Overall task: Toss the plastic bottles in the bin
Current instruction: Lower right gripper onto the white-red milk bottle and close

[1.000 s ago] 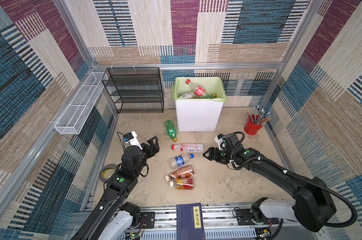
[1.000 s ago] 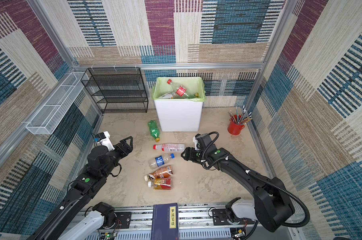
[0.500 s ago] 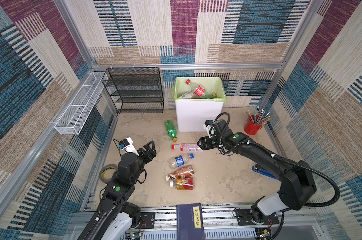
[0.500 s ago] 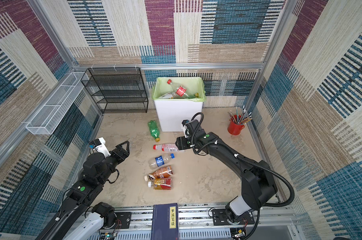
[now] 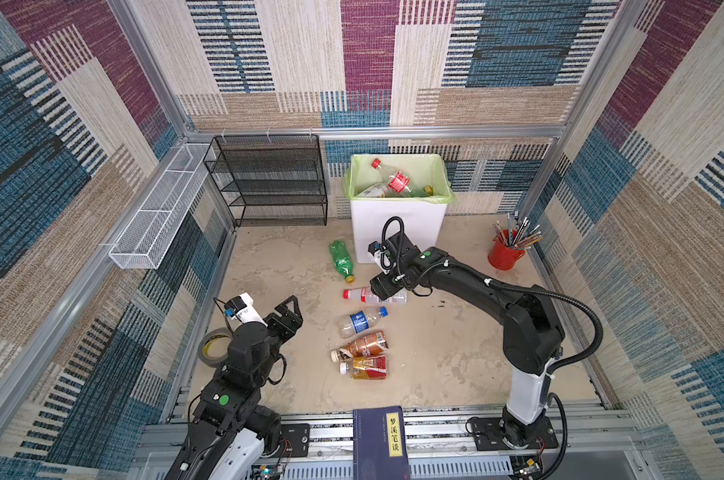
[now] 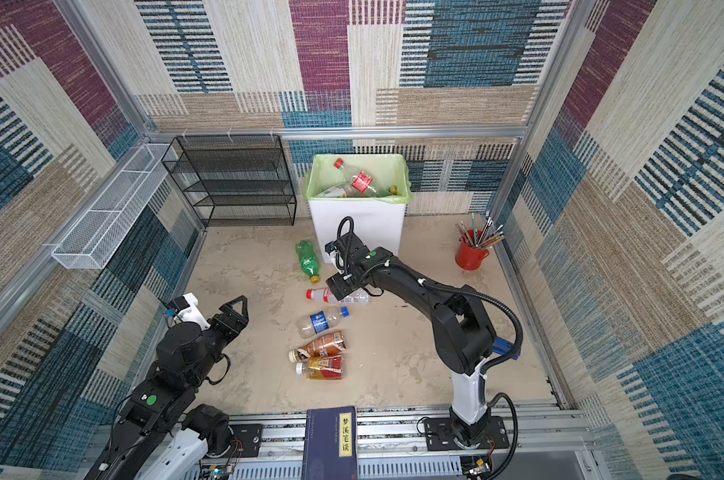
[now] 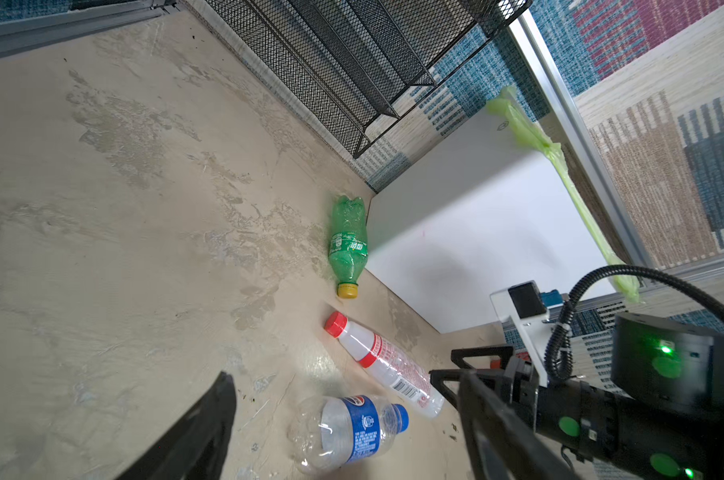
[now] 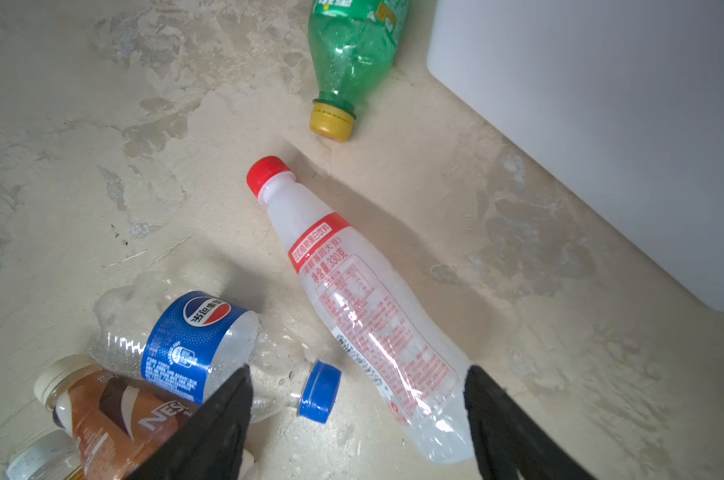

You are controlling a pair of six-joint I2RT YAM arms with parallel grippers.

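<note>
Nearest, a dark blue hardback book [image 5: 379, 440] lies at the front edge of the beige desk [image 5: 435, 353]. Just beyond it lies an amber plastic bottle with a red-and-yellow label [image 5: 368, 368], and close behind that a brown plastic bottle with a white cap [image 5: 364, 345]. Off to their left the left tool [image 5: 289, 305] hangs above the desk with its jaws wide and nothing between them, near a grey roll of tape [image 5: 212, 347]. Next comes a crumpled clear bottle with a blue label and blue cap [image 5: 360, 322], then a slim clear bottle with a red cap and red print [image 5: 374, 296]. The right tool [image 8: 358, 370] stands over this bottle's lower body, jaws wide, a finger on either side, not clamped. Farther back a green bottle with a yellow cap [image 5: 341, 262] lies just beside the tall white plastic bin with a light green bag [image 5: 418, 220], in which several bottles in the bin [image 5: 397, 183] already rest.
</note>
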